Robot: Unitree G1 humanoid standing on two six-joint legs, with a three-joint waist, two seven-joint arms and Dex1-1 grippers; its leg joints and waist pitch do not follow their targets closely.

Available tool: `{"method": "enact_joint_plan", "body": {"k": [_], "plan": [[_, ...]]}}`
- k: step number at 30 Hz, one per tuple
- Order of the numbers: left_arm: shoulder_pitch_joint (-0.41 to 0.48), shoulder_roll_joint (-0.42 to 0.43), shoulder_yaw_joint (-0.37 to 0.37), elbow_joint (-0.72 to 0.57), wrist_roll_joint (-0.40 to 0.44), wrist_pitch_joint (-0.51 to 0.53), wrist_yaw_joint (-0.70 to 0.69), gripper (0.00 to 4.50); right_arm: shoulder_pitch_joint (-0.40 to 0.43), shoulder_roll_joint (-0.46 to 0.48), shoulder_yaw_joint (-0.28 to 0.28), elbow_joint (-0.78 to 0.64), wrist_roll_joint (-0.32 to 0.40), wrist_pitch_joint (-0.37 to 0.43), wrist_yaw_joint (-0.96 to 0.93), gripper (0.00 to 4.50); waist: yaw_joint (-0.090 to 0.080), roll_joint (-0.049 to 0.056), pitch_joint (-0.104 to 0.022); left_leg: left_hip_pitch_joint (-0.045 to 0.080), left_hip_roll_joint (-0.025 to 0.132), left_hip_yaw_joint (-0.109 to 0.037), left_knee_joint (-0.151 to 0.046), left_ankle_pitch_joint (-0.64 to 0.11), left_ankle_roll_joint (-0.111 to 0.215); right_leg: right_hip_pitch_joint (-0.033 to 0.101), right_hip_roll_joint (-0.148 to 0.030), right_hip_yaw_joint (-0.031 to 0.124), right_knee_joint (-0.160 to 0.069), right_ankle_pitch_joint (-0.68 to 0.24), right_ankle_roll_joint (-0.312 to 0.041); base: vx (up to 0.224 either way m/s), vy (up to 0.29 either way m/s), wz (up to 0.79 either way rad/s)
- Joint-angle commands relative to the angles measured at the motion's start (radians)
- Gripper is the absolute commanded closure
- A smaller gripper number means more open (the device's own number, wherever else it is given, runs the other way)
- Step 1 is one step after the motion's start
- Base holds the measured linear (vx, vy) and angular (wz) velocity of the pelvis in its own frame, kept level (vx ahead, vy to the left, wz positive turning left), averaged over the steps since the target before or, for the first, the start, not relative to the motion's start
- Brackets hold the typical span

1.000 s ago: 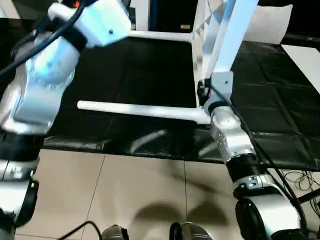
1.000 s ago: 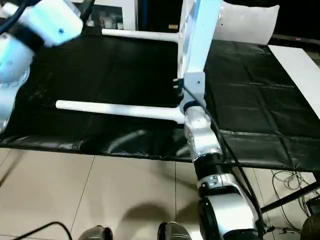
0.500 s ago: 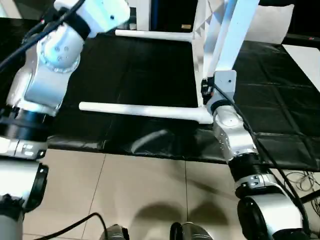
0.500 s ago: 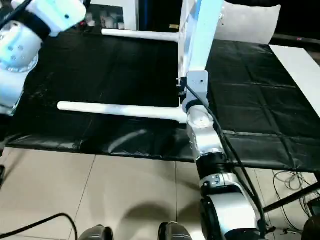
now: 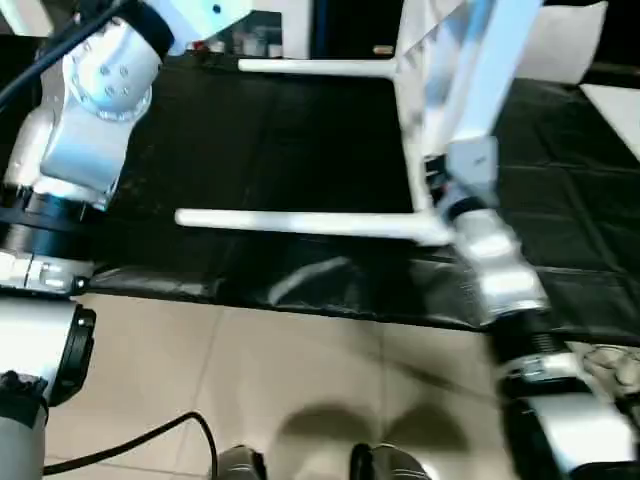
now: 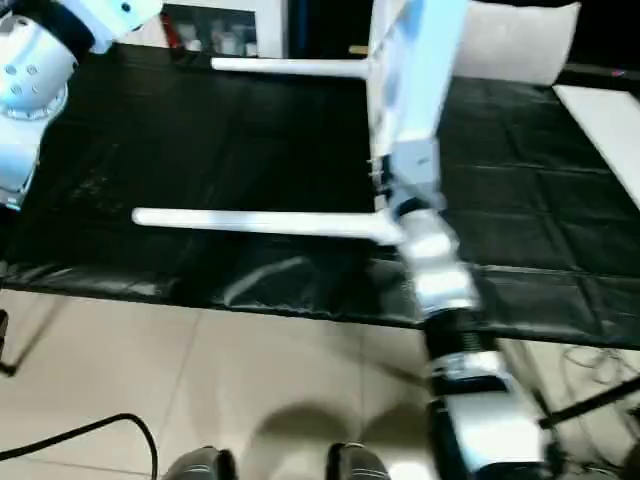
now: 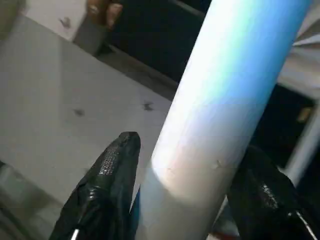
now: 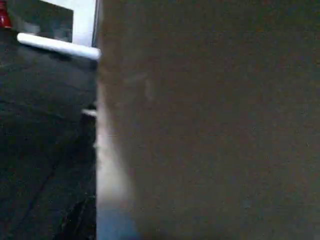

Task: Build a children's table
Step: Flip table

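Note:
The white tabletop [image 5: 470, 70] stands on edge on the black-covered table, its ribbed underside [image 5: 420, 60] facing left. Two white legs stick out of it to the left: a near one [image 5: 300, 222] low over the cover and a far one [image 5: 315, 67]. My right gripper [image 5: 438, 185] is at the tabletop's lower near corner, shut on its rim, and the panel [image 8: 210, 125] sits close against that wrist's camera. In the left wrist view another white leg [image 7: 225, 100] runs between my left gripper's [image 7: 192, 145] black fingers [image 7: 112, 175], which are closing on both its sides. My left arm [image 5: 95, 110] reaches up at the left.
The black cover's front edge [image 5: 300, 300] drops to a tiled floor [image 5: 250, 380], where a cable [image 5: 150, 440] lies by my feet. A white cabinet [image 6: 225, 25] stands behind the table and a white surface [image 6: 610, 110] at the right. What looks like a hand [image 7: 102, 7] shows far off.
My left gripper has closed in around the leg and my left forearm is about where it was. The head camera has shifted a little; the tabletop's near end and its near leg have moved a little to the right.

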Motion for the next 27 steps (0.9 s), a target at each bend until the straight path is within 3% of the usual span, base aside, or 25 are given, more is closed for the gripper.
{"method": "enact_joint_plan", "body": {"k": [1,2,4,5,7,9,11,13,17,18,20,22,25,27], "plan": [[0.041,-0.036,0.018,-0.032,-0.133,0.075,-0.096,2.17,-0.092,-0.083,0.045,-0.096,-0.052,-0.02,0.148,2.54,0.004,-0.019,-0.102,0.017,0.03,-0.004,-0.061,-0.103,0.033,0.087,-0.057,0.049,-0.05,-0.146,-0.246,0.0,0.0,0.0],[0.041,-0.036,0.018,-0.032,-0.133,0.075,-0.096,2.17,-0.092,-0.083,0.045,-0.096,-0.052,-0.02,0.148,2.54,0.006,-0.02,-0.1,0.014,0.029,-0.003,-0.06,-0.102,0.046,0.086,-0.057,0.049,-0.052,-0.157,-0.246,0.0,0.0,0.0],[0.092,-0.056,0.052,-0.129,-0.248,0.177,-0.162,2.19,-0.149,-0.163,0.072,-0.104,-0.035,0.043,0.3,2.54,0.008,-0.019,-0.098,0.012,0.029,-0.003,-0.058,-0.106,0.054,0.086,-0.057,0.047,-0.053,-0.188,-0.242,0.0,0.0,0.0],[0.094,-0.058,0.054,-0.134,-0.254,0.182,-0.165,2.23,-0.151,-0.166,0.074,-0.104,-0.034,0.046,0.307,2.54,0.009,-0.019,-0.098,0.014,0.03,-0.002,-0.056,-0.113,0.057,0.082,-0.057,0.047,-0.055,-0.209,-0.242,0.0,0.0,0.0],[0.146,-0.066,0.075,-0.216,-0.336,0.278,-0.224,2.29,-0.214,-0.24,0.099,-0.076,-0.024,0.082,0.445,2.54,0.009,-0.027,-0.095,0.013,0.03,-0.002,-0.056,-0.121,0.06,0.082,-0.055,0.045,-0.057,-0.251,-0.228,0.0,0.0,0.0],[0.177,-0.065,0.086,-0.252,-0.362,0.327,-0.247,2.29,-0.26,-0.275,0.111,-0.041,-0.02,0.086,0.521,2.54,0.008,-0.026,-0.095,0.013,0.032,-0.002,-0.055,-0.128,0.059,0.08,-0.057,0.044,-0.059,-0.278,-0.225,0.0,0.0,0.0],[0.177,-0.065,0.086,-0.252,-0.362,0.327,-0.247,2.29,-0.26,-0.275,0.111,-0.041,-0.02,0.086,0.521,2.54,0.006,-0.022,-0.086,0.02,0.03,-0.001,-0.053,-0.188,0.051,0.064,-0.052,0.042,-0.076,-0.394,-0.186,0.0,0.0,0.0],[0.177,-0.065,0.086,-0.252,-0.362,0.327,-0.247,2.29,-0.26,-0.275,0.111,-0.041,-0.02,0.086,0.521,2.54,0.007,-0.019,-0.085,0.024,0.032,-0.005,-0.057,-0.222,0.032,0.058,-0.051,0.04,-0.083,-0.453,-0.159,0.0,0.0,0.0],[0.177,-0.065,0.086,-0.252,-0.362,0.327,-0.247,2.29,-0.26,-0.275,0.111,-0.041,-0.02,0.086,0.521,2.54,0.0,-0.025,-0.086,0.02,0.031,-0.013,-0.06,-0.262,0.011,0.06,-0.052,0.035,-0.085,-0.507,-0.12,0.0,0.0,0.0],[0.191,-0.073,0.106,-0.272,-0.383,0.37,-0.254,2.38,-0.293,-0.287,0.108,-0.019,0.001,0.095,0.577,1.98,-0.001,-0.026,-0.088,0.022,0.032,-0.014,-0.059,-0.261,0.008,0.062,-0.053,0.035,-0.082,-0.503,-0.123,0.0,0.0,0.0],[0.188,-0.112,0.174,-0.254,-0.381,0.454,-0.187,2.41,-0.402,-0.282,0.041,0.066,0.081,-0.032,0.642,1.84,-0.006,-0.026,-0.09,0.024,0.033,-0.013,-0.055,-0.276,0.01,0.057,-0.056,0.035,-0.083,-0.512,-0.127,0.0,0.0,0.0],[0.176,-0.142,0.221,-0.231,-0.386,0.504,-0.125,2.43,-0.451,-0.259,-0.026,0.094,0.141,-0.177,0.617,1.76,-0.013,-0.025,-0.085,0.018,0.027,-0.014,-0.047,-0.295,0.027,0.054,-0.057,0.031,-0.088,-0.54,-0.127,0.0,0.0,0.0],[0.177,-0.14,0.229,-0.245,-0.398,0.544,-0.112,2.44,-0.454,-0.239,-0.068,0.077,0.18,-0.221,0.615,1.4,-0.007,-0.02,-0.087,0.016,0.025,-0.01,-0.047,-0.252,0.048,0.052,-0.051,0.031,-0.088,-0.512,-0.124,0.0,0.0,0.0],[0.179,-0.137,0.228,-0.255,-0.404,0.555,-0.111,2.44,-0.452,-0.237,-0.074,0.071,0.186,-0.227,0.635,1.24,-0.008,-0.018,-0.09,0.009,0.028,-0.013,-0.051,-0.241,0.061,0.058,-0.048,0.028,-0.079,-0.456,-0.138,0.0,0.0,0.0]]}}
